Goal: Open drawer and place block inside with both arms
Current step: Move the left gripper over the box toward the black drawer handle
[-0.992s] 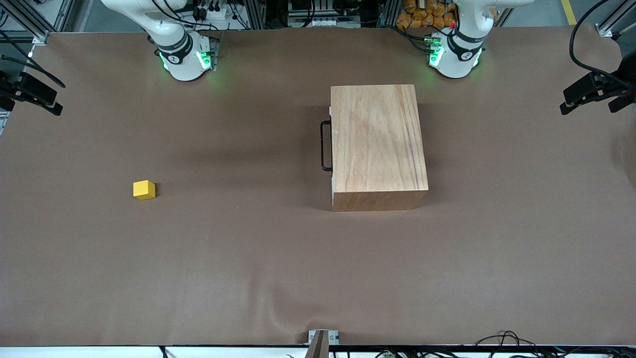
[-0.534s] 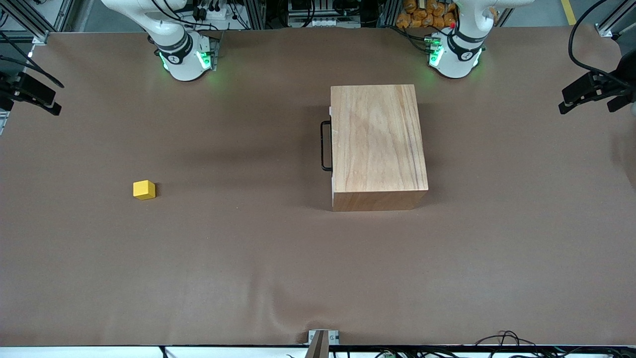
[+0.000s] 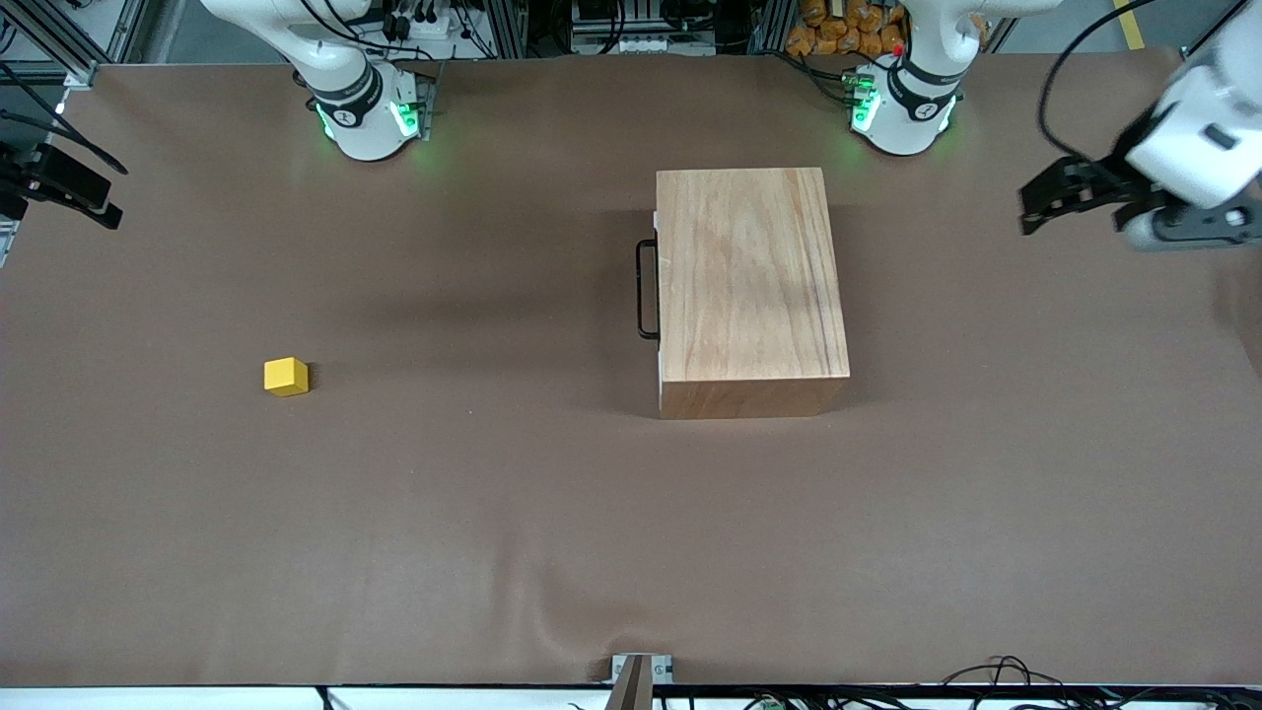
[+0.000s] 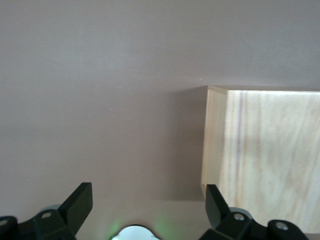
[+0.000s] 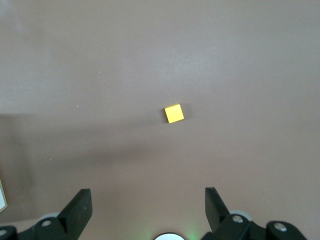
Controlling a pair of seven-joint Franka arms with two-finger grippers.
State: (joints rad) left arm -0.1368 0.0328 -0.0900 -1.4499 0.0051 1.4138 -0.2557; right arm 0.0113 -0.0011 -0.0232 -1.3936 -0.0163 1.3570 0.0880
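Observation:
The light-wood box (image 3: 749, 286) stands in the middle of the table with its drawer pushed in. The drawer's black handle (image 3: 646, 291) faces the right arm's end. A corner of the box (image 4: 265, 160) also shows in the left wrist view. The yellow block (image 3: 286, 377) lies alone on the brown cloth toward the right arm's end, and the right wrist view looks down on the block (image 5: 174, 113). My left gripper (image 3: 1070, 209) hangs open over the cloth at the left arm's end, apart from the box, and the left gripper (image 4: 149, 200) is empty. My right gripper (image 3: 64, 197) waits open and empty (image 5: 148, 200).
Both green-lit bases (image 3: 370, 118) (image 3: 902, 113) stand along the table's back edge, with cables and frames past them. A small metal mount (image 3: 639, 675) sits at the front edge. Brown cloth (image 3: 473, 513) covers the whole table, slightly wrinkled near the front.
The left arm has swung in over the table toward the box, and its white wrist now shows. The right arm, block and drawer have not moved.

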